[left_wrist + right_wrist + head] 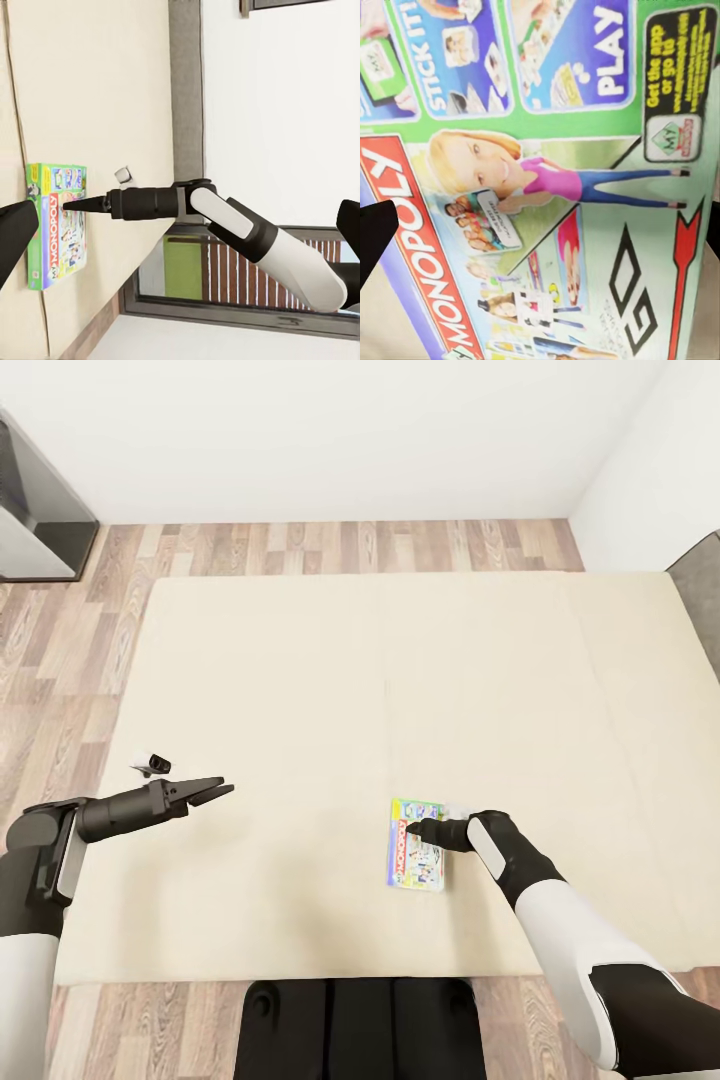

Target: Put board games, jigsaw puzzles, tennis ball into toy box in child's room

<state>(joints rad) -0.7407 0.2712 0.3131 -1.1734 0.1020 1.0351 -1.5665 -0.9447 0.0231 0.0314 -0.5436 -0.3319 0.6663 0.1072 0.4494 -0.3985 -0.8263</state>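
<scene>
A white-and-green board game (416, 857) with a red Monopoly logo lies flat on the bed's beige mattress (350, 680), near its front edge. My right gripper (413, 826) hovers just over the game's far end, open, with a dark finger at each side of the box art (547, 187) in the right wrist view. The left wrist view shows that gripper (69, 204) pointing at the game (56, 225) from the side. Well to the left, my left gripper (222, 792) hangs open above bare mattress with nothing in it.
Wood-plank floor (60, 650) surrounds the bed. A dark cabinet (40, 510) stands at the far left by the white wall. The grey headboard (700, 585) rises at the right edge. A dark-framed window (225, 277) lies beyond the bed's grey frame (186, 90). My base (360, 1030) meets the bed's front edge.
</scene>
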